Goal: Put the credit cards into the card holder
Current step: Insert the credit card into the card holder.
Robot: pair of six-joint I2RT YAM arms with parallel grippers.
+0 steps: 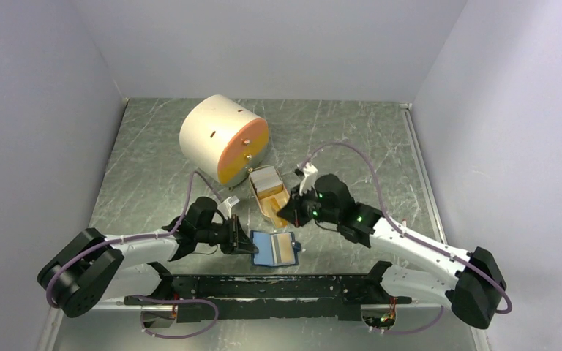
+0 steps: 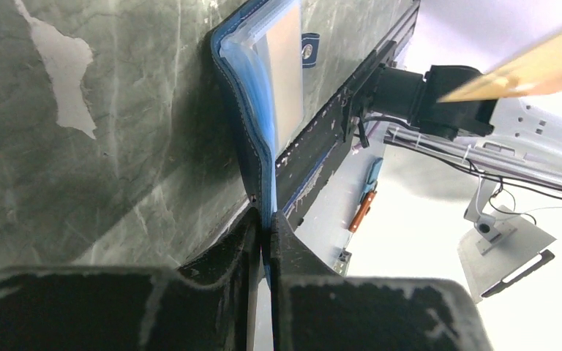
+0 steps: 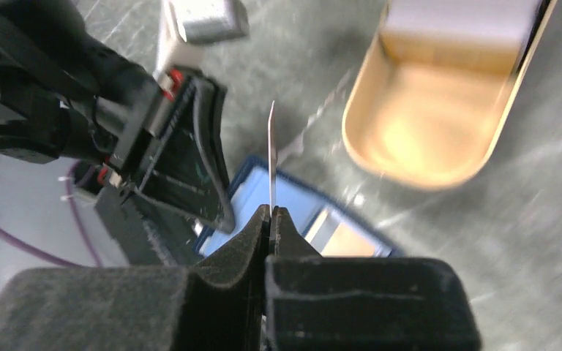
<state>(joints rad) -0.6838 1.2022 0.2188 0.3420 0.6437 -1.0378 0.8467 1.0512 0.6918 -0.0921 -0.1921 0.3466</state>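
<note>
- tabletop (image 1: pixel 154 168): dark grey-green, marbled with white veins, fills centre of frame
- back wall (image 1: pixel 263 44), left wall (image 1: pixel 29 146), right wall (image 1: pixel 497 131): plain pale grey, boxing the tabletop on three sides
- pale chipped patch (image 2: pixel 62 55) on it, upper left of left wrist view
- light: even, soft

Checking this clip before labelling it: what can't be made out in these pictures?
Face of the held card: unseen; right wrist view shows it edge-on in the right gripper.
Count of the stack in the tan dish: too small from above; blurred and cropped at the right wrist.
Pockets of the card holder: left wrist view too oblique to show any card inside.
</note>
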